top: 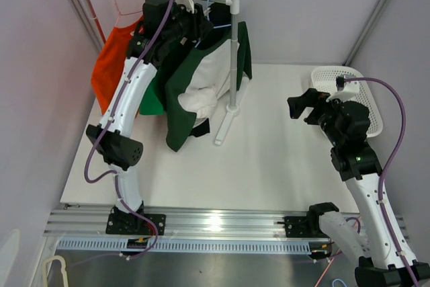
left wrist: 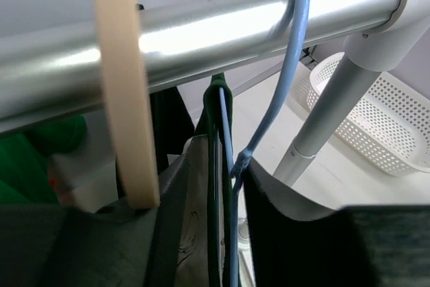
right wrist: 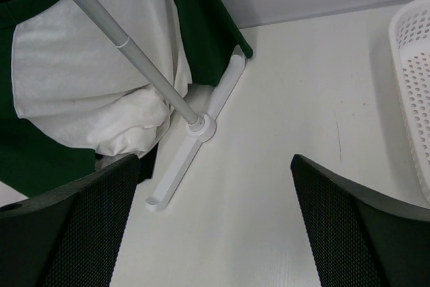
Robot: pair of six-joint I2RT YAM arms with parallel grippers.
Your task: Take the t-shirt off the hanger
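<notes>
Fabric of the green-and-white t-shirt (top: 180, 109) looked light, limp and stretchy. It hung on the blue hanger (left wrist: 270, 115) from the rail (left wrist: 222, 28). The collar seemed the best hold. The left gripper (left wrist: 215, 233) jaws straddled it, grip unclear. The right gripper (right wrist: 211, 186) jaws gaped empty.

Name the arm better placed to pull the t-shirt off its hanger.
Left: its hand is at the blue hanger on the rail; the right hand hangs open by the basket.
</notes>
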